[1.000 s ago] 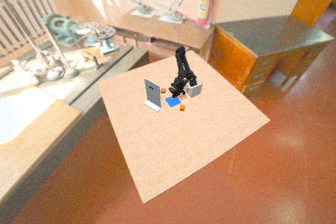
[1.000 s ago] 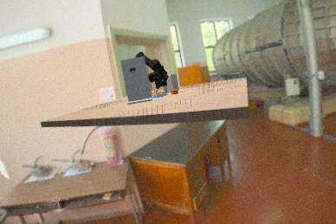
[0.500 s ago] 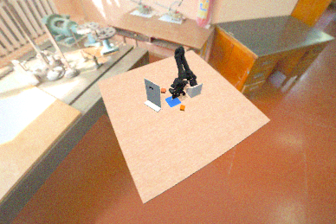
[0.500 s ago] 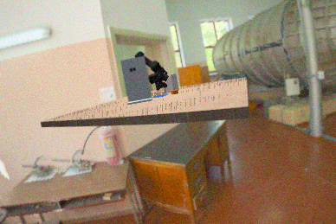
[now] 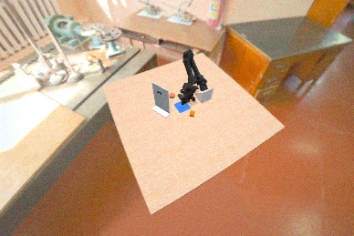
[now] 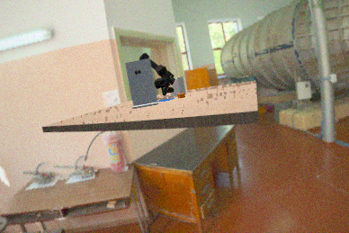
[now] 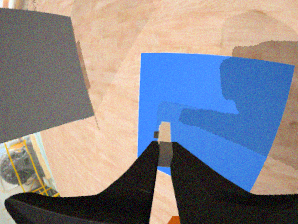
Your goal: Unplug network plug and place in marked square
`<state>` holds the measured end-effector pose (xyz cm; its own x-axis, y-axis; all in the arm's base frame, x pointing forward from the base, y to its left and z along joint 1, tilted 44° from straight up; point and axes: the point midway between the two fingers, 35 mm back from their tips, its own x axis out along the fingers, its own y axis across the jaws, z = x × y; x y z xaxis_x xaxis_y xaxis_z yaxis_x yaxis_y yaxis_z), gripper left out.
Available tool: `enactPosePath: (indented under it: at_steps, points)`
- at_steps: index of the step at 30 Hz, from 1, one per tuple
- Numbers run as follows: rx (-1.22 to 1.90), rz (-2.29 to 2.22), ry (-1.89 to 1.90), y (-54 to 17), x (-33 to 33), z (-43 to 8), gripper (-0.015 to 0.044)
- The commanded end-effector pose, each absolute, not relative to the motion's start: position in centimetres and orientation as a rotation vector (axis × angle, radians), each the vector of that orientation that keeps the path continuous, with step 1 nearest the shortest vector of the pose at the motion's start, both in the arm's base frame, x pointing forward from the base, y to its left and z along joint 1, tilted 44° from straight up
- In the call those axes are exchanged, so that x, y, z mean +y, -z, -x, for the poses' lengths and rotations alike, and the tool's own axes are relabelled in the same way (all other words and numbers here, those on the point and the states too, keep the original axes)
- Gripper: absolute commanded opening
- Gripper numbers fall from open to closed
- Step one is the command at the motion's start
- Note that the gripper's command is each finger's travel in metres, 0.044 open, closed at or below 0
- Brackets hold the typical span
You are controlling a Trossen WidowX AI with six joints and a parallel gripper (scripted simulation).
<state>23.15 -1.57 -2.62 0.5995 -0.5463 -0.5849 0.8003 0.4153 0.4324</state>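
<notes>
The grey upright panel [image 5: 161,99] [image 6: 142,87] [image 7: 37,70] stands at the left of the arm, with dark socket openings [image 5: 159,92] [image 6: 138,72] near its top. The blue marked square [image 5: 182,107] [image 6: 165,100] [image 7: 185,75] lies on the table beside it. My gripper [image 5: 182,103] [image 6: 165,94] [image 7: 162,147] is shut on the plug [image 7: 164,155], a small grey block with a paler front end, and points down over the square. In the wrist view the plug shows over the left part of the square. Whether its underside touches the table is hidden.
An orange cube [image 5: 192,113] [image 6: 181,95] lies just off the square, and its edge shows in the wrist view [image 7: 174,220]. A reddish block [image 5: 171,95] lies behind, near the panel. A pale upright plate [image 5: 205,96] [image 6: 180,85] stands close to the arm.
</notes>
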Motion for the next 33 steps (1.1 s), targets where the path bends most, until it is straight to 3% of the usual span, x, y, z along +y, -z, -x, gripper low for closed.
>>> enactPosePath:
  at_steps: [1, 33]
  points:
    - [0.388, -0.746, 0.874, 2.9, -1.9, -23.0, 0.0]
    - [0.383, -0.743, 0.872, 3.8, -3.2, -22.9, 0.0]
